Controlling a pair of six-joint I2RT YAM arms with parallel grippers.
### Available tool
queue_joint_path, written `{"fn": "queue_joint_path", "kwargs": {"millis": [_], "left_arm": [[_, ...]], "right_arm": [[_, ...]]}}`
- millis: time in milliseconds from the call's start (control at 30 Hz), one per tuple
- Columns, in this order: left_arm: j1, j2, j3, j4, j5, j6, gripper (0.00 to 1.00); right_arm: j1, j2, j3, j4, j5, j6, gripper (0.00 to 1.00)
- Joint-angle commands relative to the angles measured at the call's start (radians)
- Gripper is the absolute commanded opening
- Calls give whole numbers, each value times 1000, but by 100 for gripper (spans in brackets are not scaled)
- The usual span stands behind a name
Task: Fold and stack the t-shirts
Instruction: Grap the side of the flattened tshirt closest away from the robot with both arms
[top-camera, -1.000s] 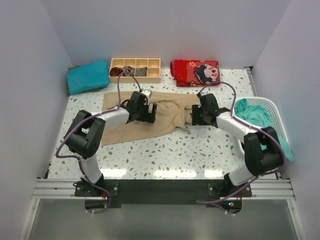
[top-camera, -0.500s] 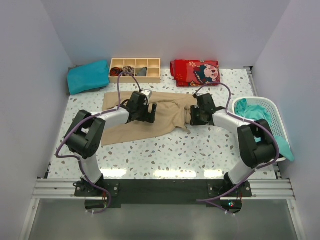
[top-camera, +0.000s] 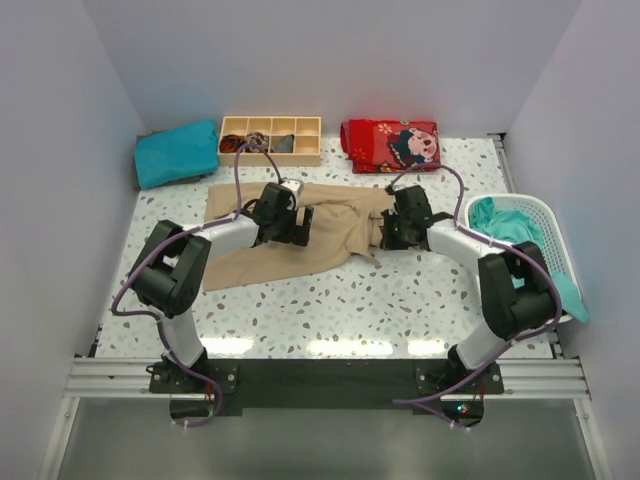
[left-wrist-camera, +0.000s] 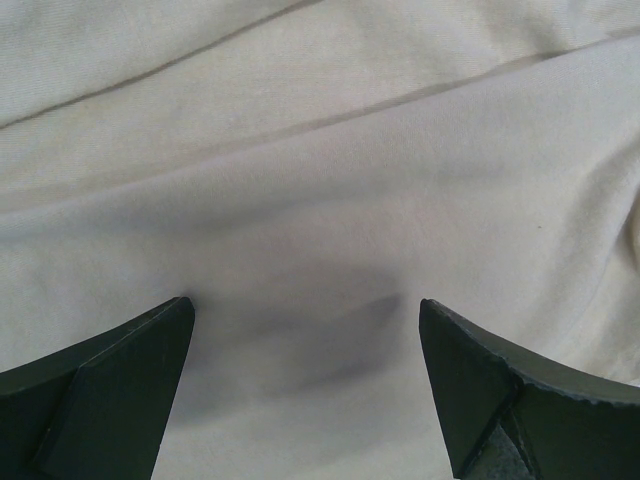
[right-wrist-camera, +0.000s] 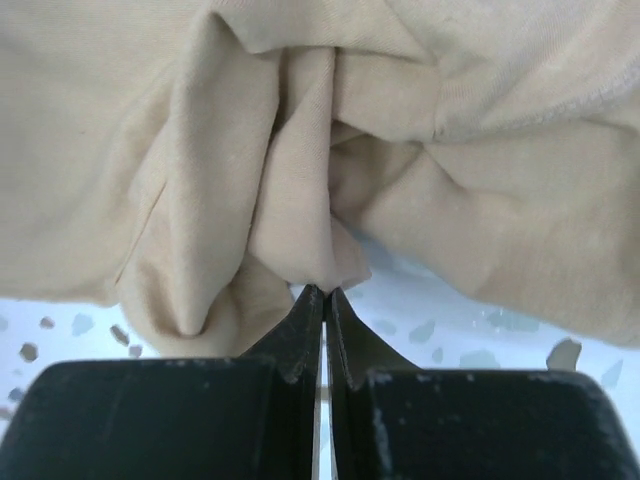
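Tan soft t-shirt (top-camera: 338, 236), wrinkled; bunched edge fold pinched by right gripper (right-wrist-camera: 322, 292); left gripper (left-wrist-camera: 305, 305) jaws spread over smooth cloth.

Bunched tan t-shirt (right-wrist-camera: 300, 150), fold pinched by right end effector (right-wrist-camera: 322, 298), speckled table (right-wrist-camera: 420, 315) beneath

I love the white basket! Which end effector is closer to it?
Right. The right end effector is just left of the white basket, shut on the tan t-shirt; the left end effector is farther left.

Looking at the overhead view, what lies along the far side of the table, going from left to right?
Teal t-shirt → wooden divided tray → red patterned cloth.
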Motion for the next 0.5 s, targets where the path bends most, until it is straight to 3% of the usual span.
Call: {"fn": "queue_joint_path", "kwargs": {"millis": [0,467], "left_arm": [[1,6,18,-19,-13,30,100],[1,-33,61,-105,-36,47,100]], "right_arm": [[-1,-142,36,-105,-4,53,0],[30,-540,-110,-587,-92,243,0]]}}
